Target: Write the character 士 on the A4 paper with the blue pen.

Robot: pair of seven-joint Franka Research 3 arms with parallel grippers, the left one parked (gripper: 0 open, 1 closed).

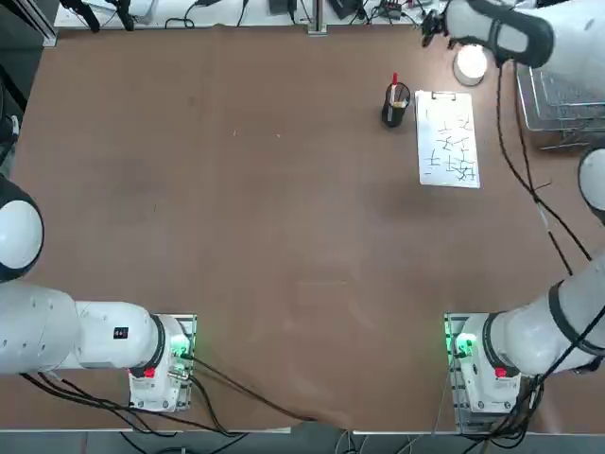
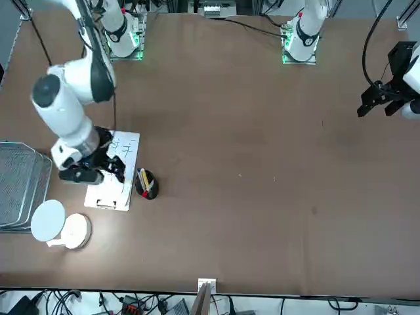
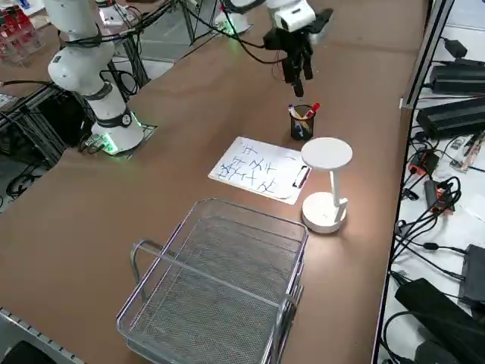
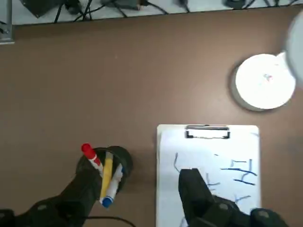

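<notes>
Wrist view: blue-tipped blue pen (image 4: 110, 191) in cup (image 4: 118, 163).

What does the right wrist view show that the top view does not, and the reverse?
Only the right wrist view shows the blue pen standing in the pen holder. Only the top view shows the wire basket and both arm bases. Both show the A4 paper, the red-topped pen and the lamp.

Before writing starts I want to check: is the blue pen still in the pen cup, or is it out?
In. The blue pen stands in the pen cup beside the red and yellow pens; the right gripper is open and empty above it.
</notes>
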